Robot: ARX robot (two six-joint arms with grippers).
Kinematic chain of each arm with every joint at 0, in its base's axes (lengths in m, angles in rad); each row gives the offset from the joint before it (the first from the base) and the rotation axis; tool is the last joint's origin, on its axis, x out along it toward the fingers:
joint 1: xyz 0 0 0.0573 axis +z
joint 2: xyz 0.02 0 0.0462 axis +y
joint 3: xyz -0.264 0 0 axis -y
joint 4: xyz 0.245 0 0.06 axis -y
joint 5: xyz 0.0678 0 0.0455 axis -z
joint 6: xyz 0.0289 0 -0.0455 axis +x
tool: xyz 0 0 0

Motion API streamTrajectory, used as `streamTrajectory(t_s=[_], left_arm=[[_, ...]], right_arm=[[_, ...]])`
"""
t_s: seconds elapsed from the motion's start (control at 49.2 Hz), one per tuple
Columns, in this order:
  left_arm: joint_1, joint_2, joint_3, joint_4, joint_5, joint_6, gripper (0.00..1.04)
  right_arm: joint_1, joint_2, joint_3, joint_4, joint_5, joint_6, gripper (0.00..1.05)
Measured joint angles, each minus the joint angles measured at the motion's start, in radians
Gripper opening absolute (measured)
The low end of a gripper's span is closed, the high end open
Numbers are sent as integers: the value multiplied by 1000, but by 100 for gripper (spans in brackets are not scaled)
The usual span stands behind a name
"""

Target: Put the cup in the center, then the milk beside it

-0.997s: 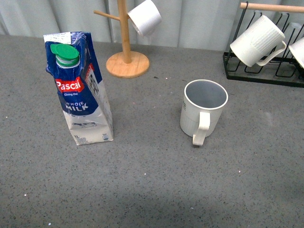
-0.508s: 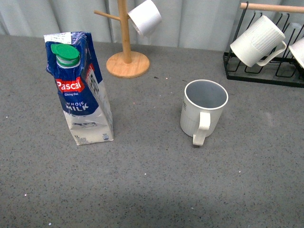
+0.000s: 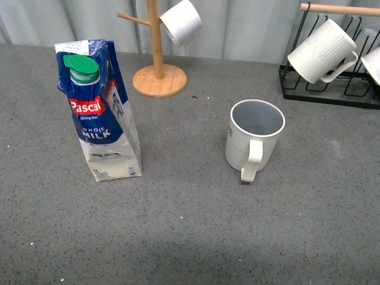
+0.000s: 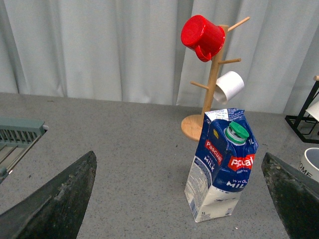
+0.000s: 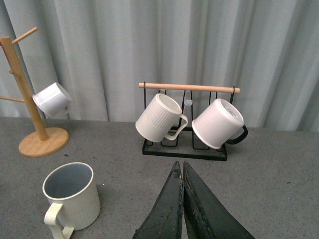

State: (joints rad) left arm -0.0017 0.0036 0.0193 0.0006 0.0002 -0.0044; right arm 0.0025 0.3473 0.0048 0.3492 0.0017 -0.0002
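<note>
Front view: milk (image 3: 100, 113) stood upright at left and cup (image 3: 240, 148) stood empty right of centre, both unshifted since a second before. Left wrist view: left gripper (image 4: 178, 164) gaped wide, holding nothing, milk beyond its fingers. Right wrist view: right gripper (image 5: 180, 172) was pinched closed on nothing, cup apart from it.

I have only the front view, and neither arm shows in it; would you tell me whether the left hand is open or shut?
Observer: The left hand is open, fingers wide apart, with the milk standing ahead of it, untouched.
Operator: Thank you. And the other one?
Observer: The right hand is shut on nothing, fingers pressed together, pointing toward the black rack.
Operator: Is anything cut off above my frame?
Observer: Yes, a red cup hangs at the top of the mug tree.
</note>
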Motion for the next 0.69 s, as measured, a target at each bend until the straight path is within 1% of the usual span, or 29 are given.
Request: streamTrajectory(t_s=[0.244,0.549,0.59,0.631,0.692], left_arm=[[0,0,0,0,0,0,98],[0,0,0,0,0,0,98],[0,0,0,0,0,0,98],[0,0,0,0,0,0,98],[0,0,0,0,0,0,98]], right_arm=[[0,-98,0,-97,0,0,1],[0,-168,0,-167,0,0,1],[0,-210,1,-216,0,0,1],[0,-290,1,-325,-3,0,1],[0,-338,1,-343,-3,0,1]])
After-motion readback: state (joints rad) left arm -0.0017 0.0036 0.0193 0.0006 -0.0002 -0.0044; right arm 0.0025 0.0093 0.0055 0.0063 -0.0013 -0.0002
